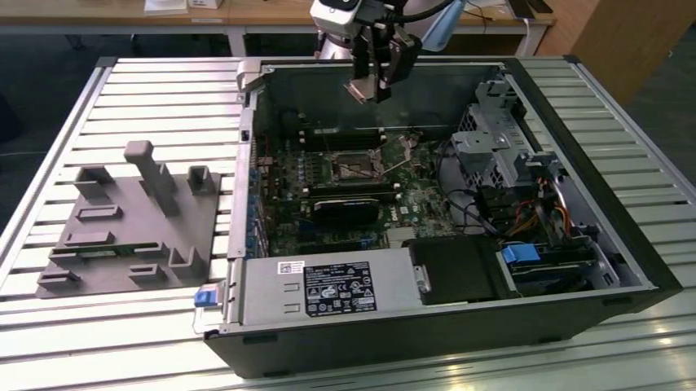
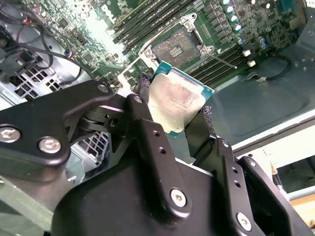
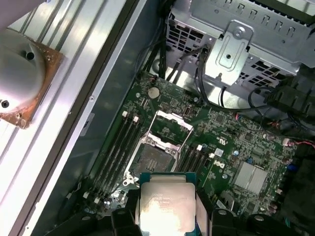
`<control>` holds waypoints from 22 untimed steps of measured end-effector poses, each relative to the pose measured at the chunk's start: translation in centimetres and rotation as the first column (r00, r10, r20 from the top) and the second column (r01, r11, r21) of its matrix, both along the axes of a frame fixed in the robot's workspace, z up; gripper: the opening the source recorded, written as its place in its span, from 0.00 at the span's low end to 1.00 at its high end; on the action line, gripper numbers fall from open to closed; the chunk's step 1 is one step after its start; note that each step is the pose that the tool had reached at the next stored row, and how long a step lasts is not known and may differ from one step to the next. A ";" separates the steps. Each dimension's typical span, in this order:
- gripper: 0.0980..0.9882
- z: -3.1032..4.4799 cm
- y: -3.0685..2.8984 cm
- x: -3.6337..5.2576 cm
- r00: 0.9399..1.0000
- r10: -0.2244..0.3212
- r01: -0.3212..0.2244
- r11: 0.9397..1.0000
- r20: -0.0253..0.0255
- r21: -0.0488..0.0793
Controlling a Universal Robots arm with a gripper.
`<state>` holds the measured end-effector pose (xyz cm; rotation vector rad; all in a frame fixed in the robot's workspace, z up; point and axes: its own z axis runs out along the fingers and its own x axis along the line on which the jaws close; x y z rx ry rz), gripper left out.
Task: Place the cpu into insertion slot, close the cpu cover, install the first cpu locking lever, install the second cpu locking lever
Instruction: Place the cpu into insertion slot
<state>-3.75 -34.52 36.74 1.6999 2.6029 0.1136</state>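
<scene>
My gripper (image 1: 373, 88) hangs above the open computer case, over its far wall, shut on the cpu (image 2: 176, 101). The cpu is a small square chip with a dull silvery top, and both wrist views show it pinched at two opposite edges between the black fingers (image 3: 129, 209). Below and ahead lies the insertion slot (image 3: 153, 160), a dark square socket with a metal rim on the green board, seen also from outside (image 1: 354, 167). Its cpu cover (image 3: 173, 125) stands raised and open at the socket's right edge. A thin locking lever (image 2: 222, 57) sticks out beside the socket.
Memory slots (image 3: 115, 150) flank the socket. A black rectangular block (image 1: 348, 213) sits just nearer than it. A grey labelled power box (image 1: 326, 289) fills the case's near corner. A metal drive cage (image 1: 490, 147) and cables stand at the exterior view's right. A grey fixture (image 1: 130, 220) rests on the slatted table.
</scene>
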 end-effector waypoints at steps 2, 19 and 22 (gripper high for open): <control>0.49 -0.02 0.02 0.00 1.000 -0.022 0.022 1.000 0.000 0.000; 0.49 -0.46 0.12 0.00 0.974 -0.228 0.228 0.974 -0.005 -0.002; 0.49 -0.72 0.12 0.02 0.968 -0.249 0.249 0.968 -0.007 -0.005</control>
